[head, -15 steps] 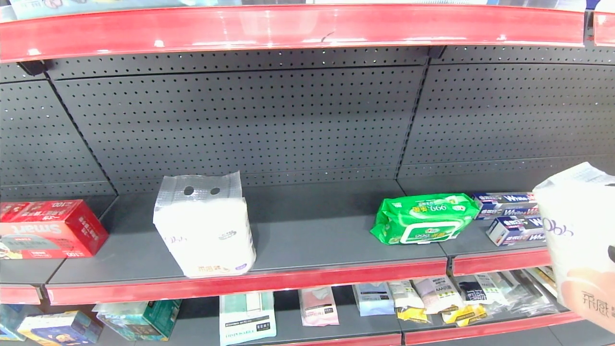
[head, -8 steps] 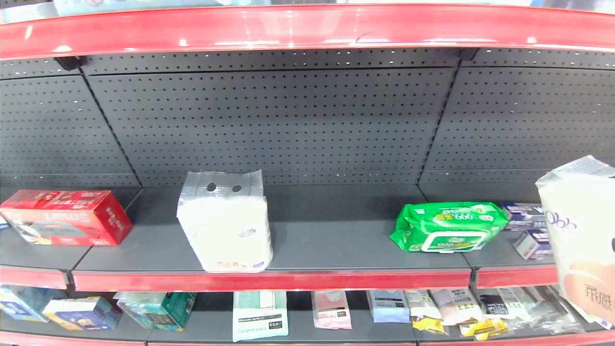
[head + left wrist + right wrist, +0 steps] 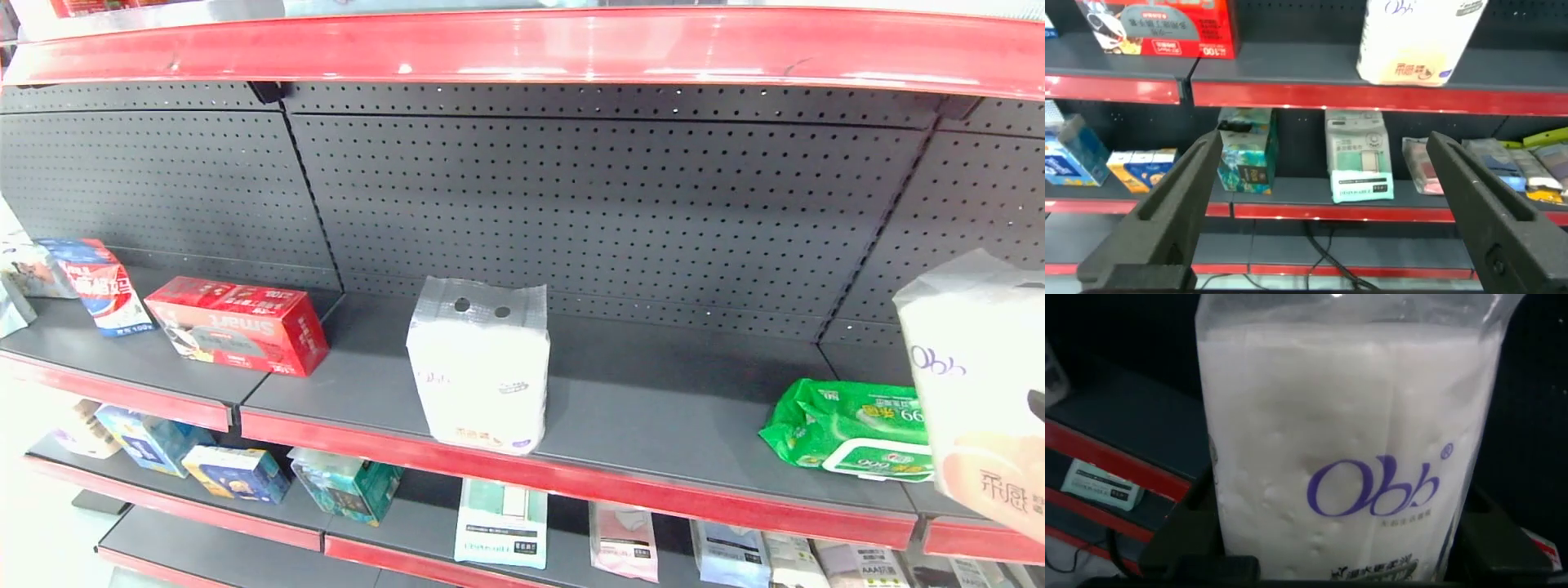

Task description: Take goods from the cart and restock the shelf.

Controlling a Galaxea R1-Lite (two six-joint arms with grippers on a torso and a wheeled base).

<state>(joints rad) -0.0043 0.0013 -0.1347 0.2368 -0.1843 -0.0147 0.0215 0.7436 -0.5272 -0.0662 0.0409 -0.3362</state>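
Note:
A white tissue pack [image 3: 480, 376] with two carry holes stands upright near the front of the grey middle shelf [image 3: 653, 408]; its lower part also shows in the left wrist view [image 3: 1417, 37]. A second, identical tissue pack [image 3: 980, 384] hangs in the air at the right, in front of the shelf and above a green wipes pack [image 3: 853, 425]. My right gripper [image 3: 1339, 559] is shut on this pack [image 3: 1347, 449], one finger on each side. My left gripper [image 3: 1323, 204] is open and holds nothing, low in front of the lower shelves.
A red box [image 3: 241, 324] lies left of the standing pack, with a blue-and-red carton [image 3: 98, 286] farther left. Bare shelf lies between the standing pack and the wipes. The lower shelf [image 3: 424, 523] holds several small boxes and sachets. A red-edged shelf [image 3: 522, 49] overhangs above.
The whole head view has shifted: the camera turned left, bringing the blue-and-red carton into the picture. The held pack stays at the right edge.

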